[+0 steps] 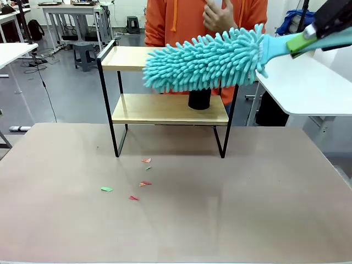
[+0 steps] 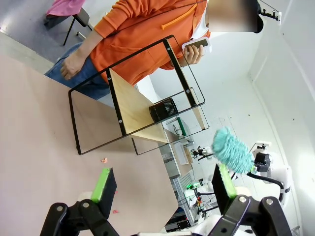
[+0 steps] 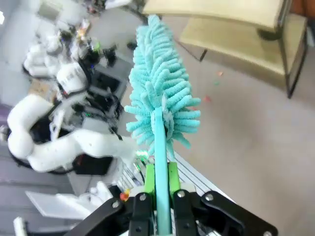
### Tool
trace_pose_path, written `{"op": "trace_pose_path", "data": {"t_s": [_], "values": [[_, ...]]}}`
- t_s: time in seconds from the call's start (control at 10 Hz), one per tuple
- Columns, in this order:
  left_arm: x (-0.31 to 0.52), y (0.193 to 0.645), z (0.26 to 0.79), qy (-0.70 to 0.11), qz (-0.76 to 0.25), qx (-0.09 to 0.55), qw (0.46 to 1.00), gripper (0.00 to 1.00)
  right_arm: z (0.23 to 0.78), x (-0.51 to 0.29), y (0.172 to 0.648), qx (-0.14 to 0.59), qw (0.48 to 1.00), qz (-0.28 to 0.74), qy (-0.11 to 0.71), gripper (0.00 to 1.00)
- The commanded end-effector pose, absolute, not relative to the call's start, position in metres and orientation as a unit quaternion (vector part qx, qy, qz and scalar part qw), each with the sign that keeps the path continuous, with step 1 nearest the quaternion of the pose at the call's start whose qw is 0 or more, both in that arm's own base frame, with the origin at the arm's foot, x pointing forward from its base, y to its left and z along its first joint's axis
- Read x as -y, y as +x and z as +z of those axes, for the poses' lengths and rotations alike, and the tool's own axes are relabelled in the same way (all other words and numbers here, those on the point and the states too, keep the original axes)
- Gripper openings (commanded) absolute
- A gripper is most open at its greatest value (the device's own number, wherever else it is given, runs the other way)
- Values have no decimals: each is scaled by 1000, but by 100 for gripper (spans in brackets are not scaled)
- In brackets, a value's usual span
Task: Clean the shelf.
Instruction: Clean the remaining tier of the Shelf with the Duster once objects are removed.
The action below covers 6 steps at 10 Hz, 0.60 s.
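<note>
right gripper (image 3: pixel 160 173) clamps duster (image 1: pixel 203 60) at shelf (image 1: pixel 165 110) top edge, maybe touching; open tabletop (image 1: pixel 231 209) below

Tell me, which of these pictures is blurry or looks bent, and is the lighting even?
Front view: sharp and evenly lit, no hard shadows on the table. Left wrist view: sharp but tilted, the shelf looks skewed, and the bright background at right is washed out. Right wrist view: the softest, with the duster and everything behind it slightly blurred.
</note>
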<state>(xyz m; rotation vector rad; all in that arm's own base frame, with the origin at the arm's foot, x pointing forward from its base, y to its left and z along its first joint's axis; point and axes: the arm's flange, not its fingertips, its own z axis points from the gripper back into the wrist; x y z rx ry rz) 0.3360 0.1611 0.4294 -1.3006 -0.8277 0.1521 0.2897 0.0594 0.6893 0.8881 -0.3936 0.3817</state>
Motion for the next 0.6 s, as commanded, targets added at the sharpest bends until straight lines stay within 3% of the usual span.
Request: {"op": "trace_pose_path", "data": {"t_s": [0.0, 0.2, 0.3, 0.5], "values": [[-158, 333, 429, -589, 59, 380, 711, 100, 692, 32, 279, 248, 820, 61, 512, 13], [-158, 333, 429, -589, 59, 380, 711, 100, 666, 120, 257, 295, 781, -79, 545, 13], [-158, 333, 429, -589, 59, 380, 711, 100, 638, 156, 250, 287, 759, -133, 570, 13], [-158, 333, 429, -589, 59, 380, 711, 100, 575, 179, 266, 238, 778, -216, 540, 13]]}}
